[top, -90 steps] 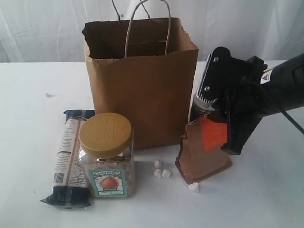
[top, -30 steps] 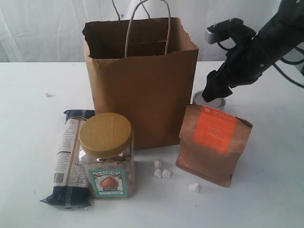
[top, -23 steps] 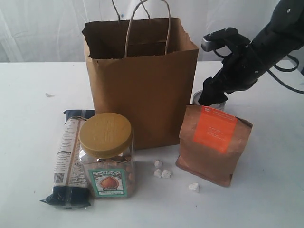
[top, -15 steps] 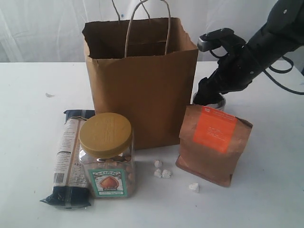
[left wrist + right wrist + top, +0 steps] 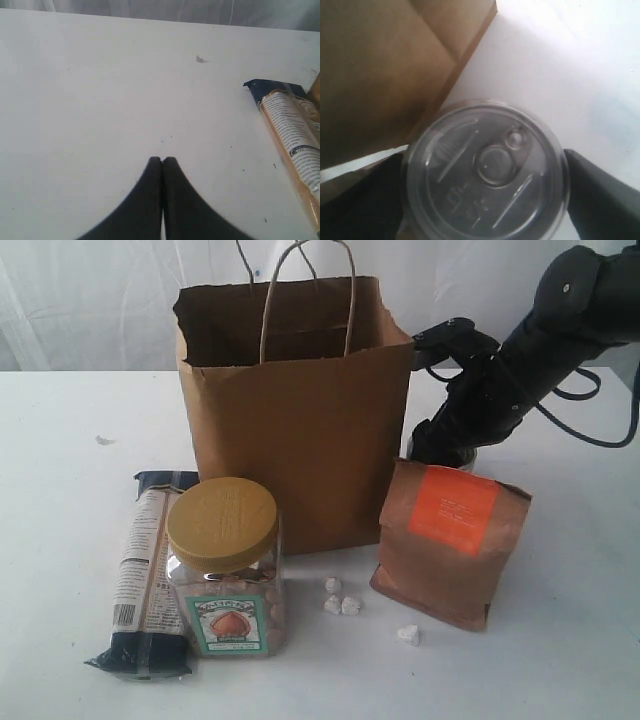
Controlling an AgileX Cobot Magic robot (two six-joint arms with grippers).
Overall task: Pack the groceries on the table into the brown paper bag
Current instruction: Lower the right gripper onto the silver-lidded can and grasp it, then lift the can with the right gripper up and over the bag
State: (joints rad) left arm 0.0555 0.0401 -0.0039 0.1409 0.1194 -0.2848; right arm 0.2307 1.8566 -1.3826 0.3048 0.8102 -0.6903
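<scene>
The brown paper bag (image 5: 300, 430) stands open at the middle of the table (image 5: 60, 490). In front of it on the left lie the long dark-blue and beige packet (image 5: 150, 560) and the tan-lidded nut jar (image 5: 225, 570). The orange-labelled brown pouch (image 5: 450, 540) stands at the bag's right. Behind the pouch my right gripper (image 5: 440, 445) reaches down over the dark tin can (image 5: 487, 172), one finger pressed against each side of its lid. The can stands on the table beside the bag's wall (image 5: 385, 65). My left gripper (image 5: 162, 160) is shut and empty over bare table, with the packet (image 5: 292, 145) off to one side.
A few white crumbs (image 5: 340, 600) lie between the nut jar and the pouch, one more (image 5: 408, 634) in front of the pouch. A white curtain hangs behind the table. A small scrap (image 5: 104, 440) lies at the far left.
My right arm has come down and leftward behind the pouch, closing in on the tin can beside the bag. The pouch stands free, where earlier the gripper was at it.
</scene>
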